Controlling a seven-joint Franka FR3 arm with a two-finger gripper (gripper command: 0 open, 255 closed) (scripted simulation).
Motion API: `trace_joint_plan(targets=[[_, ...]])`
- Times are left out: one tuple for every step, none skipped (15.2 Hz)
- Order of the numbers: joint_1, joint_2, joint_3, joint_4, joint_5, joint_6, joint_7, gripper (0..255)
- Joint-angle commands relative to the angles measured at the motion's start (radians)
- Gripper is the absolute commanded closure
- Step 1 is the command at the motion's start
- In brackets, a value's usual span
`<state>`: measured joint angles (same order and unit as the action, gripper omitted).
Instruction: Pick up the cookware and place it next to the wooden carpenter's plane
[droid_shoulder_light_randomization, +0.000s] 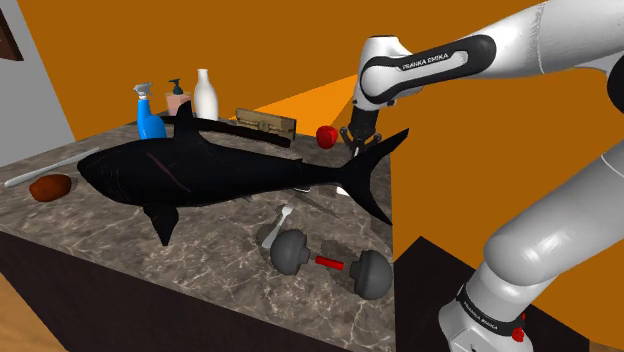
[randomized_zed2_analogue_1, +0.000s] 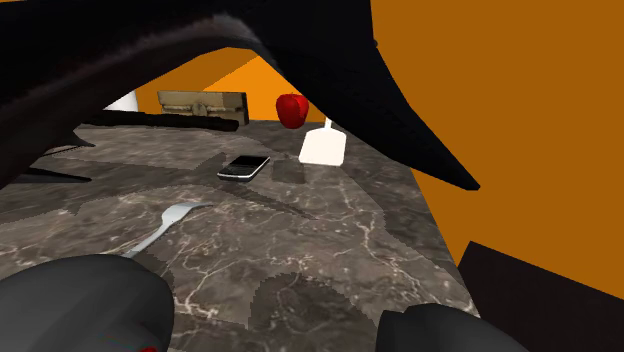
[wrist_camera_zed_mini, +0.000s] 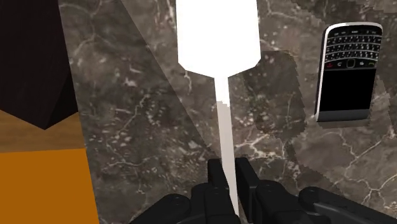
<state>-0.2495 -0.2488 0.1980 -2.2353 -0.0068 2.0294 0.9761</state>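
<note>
Evidently the tool (wrist_camera_zed_mini: 228, 167) is closed on the thin handle of the white spatula (wrist_camera_zed_mini: 217, 38), pinching it near its end between both fingers so the broad blade hangs away from it over the marble desk (wrist_camera_zed_mini: 146, 114), a hold that looks steady enough for carrying. In the second exterior view the blade hangs close above the desk. From it the phone (randomized_zed2_analogue_1: 245, 166) lies at about nine o'clock, the red apple (randomized_zed2_analogue_1: 291, 108) at eleven, and the wooden plane (randomized_zed2_analogue_1: 205, 103) farther out at ten, where the bare marble in front of it seems the likely landing spot.
</note>
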Motion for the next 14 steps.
trace_joint_plan(targets=[[0.000,-0.007,-0.001,0.020,0.001,-0.028,-0.002,255],[0.000,-0.010,-0.002,0.031,0.002,-0.041,-0.003,255],[0.000,-0.013,-0.003,0.042,0.002,-0.055,-0.004,255],[0.000,-0.015,-0.003,0.053,0.003,-0.068,-0.005,255],[0.000,-0.017,-0.004,0.065,0.003,-0.082,-0.006,255],[-0.001,-0.019,-0.004,0.076,0.003,-0.096,-0.007,255],[-0.001,-0.021,-0.005,0.088,0.003,-0.109,-0.008,255],[-0.001,-0.023,-0.005,0.100,0.004,-0.123,-0.009,255],[-0.001,-0.024,-0.005,0.112,0.004,-0.136,-0.009,255],[-0.001,-0.024,-0.006,0.116,0.004,-0.140,-0.010,255],[-0.004,0.017,-0.003,0.156,-0.004,-0.140,-0.006,255],[-0.007,0.057,-0.001,0.198,-0.011,-0.142,-0.003,255],[-0.009,0.098,0.001,0.241,-0.019,-0.145,0.000,255],[-0.010,0.139,0.002,0.285,-0.028,-0.149,0.004,255]])
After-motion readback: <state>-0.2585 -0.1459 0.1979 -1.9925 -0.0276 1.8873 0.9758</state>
